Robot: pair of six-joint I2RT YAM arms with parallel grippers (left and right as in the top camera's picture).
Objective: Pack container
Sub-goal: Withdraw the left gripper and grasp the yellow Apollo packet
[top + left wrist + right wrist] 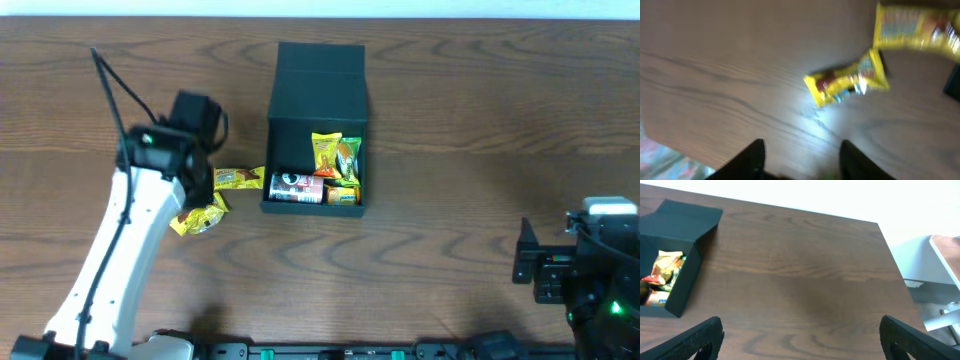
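Note:
The container (pixel 318 130) is a dark teal-green box in the middle of the table, its flap lid (pixel 320 68) folded back. Inside lie yellow snack packets (pixel 335 160) and a small red-topped can (pixel 297 187). Two more yellow packets lie on the table left of it, a flat packet (pixel 238 179) (pixel 917 30) and a crumpled packet (pixel 200 216) (pixel 847 80). My left gripper (pixel 198 185) (pixel 802 150) hovers over them, open, nothing between its fingers. My right gripper (pixel 527 255) (pixel 800 340) stands wide open at the near right, far from the container (pixel 670 255).
The wooden table's near-left edge (pixel 670 145) shows in the blurred left wrist view. The table's right edge (pixel 895 265) runs past my right gripper, with grey furniture (pixel 930 275) beyond it.

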